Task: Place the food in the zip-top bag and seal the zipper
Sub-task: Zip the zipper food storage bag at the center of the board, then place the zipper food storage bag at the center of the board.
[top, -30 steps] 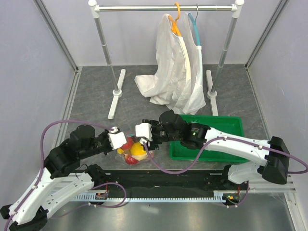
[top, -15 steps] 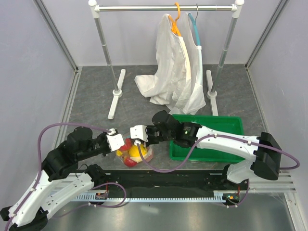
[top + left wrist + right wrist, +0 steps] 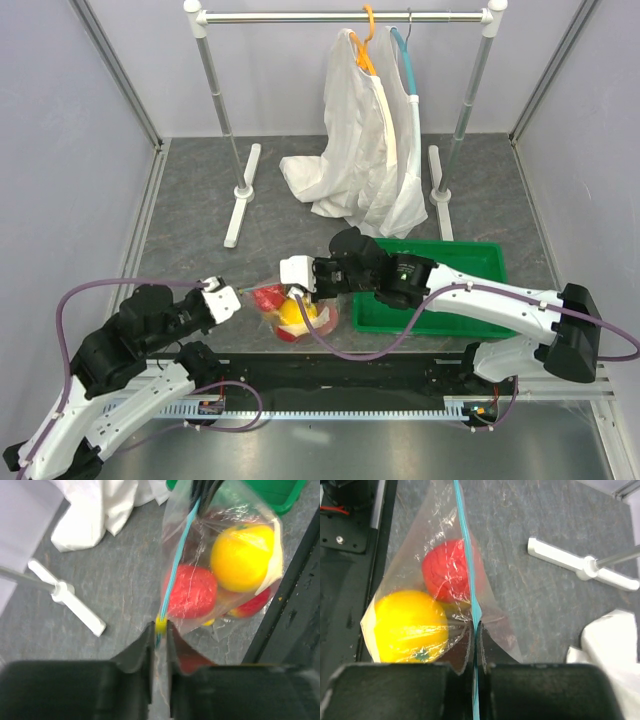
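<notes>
One end of the zipper (image 3: 172,575) is pinched, left end effector (image 3: 159,630) opening and right end effector (image 3: 475,630) closed on it; food (image 3: 410,622) sits inside the zip-top bag (image 3: 435,510)

Grey table (image 3: 190,200) carries a green tray (image 3: 480,260); rack feet (image 3: 241,196); trailing white garments (image 3: 340,195).

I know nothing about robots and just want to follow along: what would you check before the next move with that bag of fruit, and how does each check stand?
1. Fruit inside the bag: ok; a yellow fruit and a red fruit show through the plastic.
2. Grip of the left claw on the zipper strip: no longer pinched shut, the claw is opening.
3. Grip of the right claw on its other end: ok.
4. Strip pulled straight between the claws: ok.
5. Strip pressed shut all along: cannot tell.
</notes>
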